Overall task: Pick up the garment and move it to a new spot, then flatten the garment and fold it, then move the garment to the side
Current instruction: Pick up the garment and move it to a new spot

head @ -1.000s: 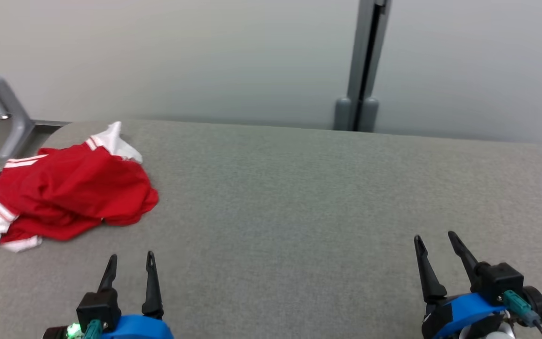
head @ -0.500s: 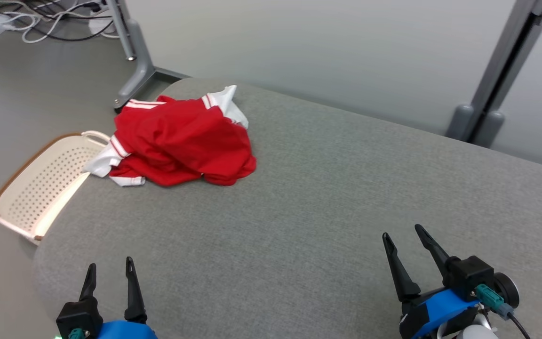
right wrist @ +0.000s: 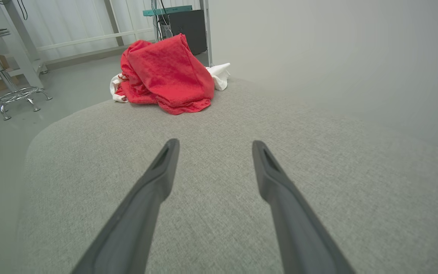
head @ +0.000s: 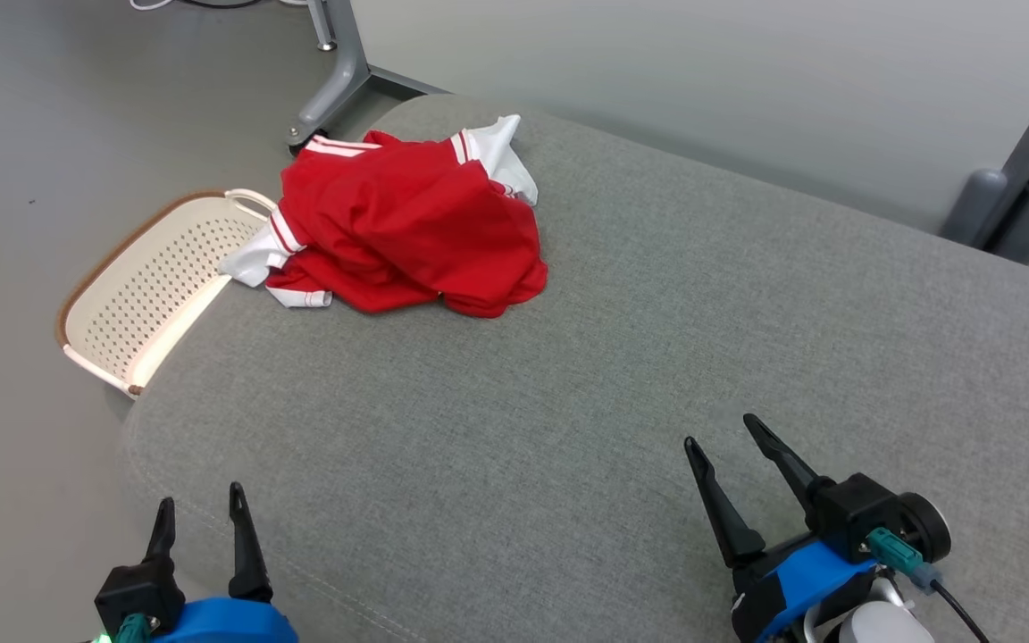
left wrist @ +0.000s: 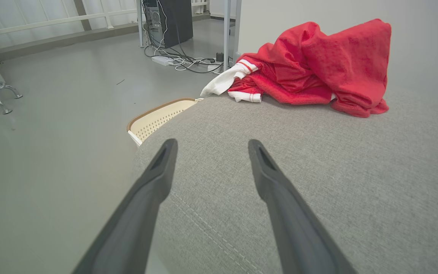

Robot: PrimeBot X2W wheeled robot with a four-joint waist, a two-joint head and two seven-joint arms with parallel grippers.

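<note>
Fingers spread, empty on left gripper (head: 199, 494) and right gripper (head: 718, 429); red garment (head: 407, 232) crumpled well ahead, untouched.

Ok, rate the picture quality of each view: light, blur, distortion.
Head view: soft even light, faint shadow under the crumpled red and white garment, all sharp. Left wrist view: wide-angle stretch, the dark fingers of the left gripper loom large and soft-edged. Right wrist view: same stretch, pale wall featureless, garment crisp.
</note>
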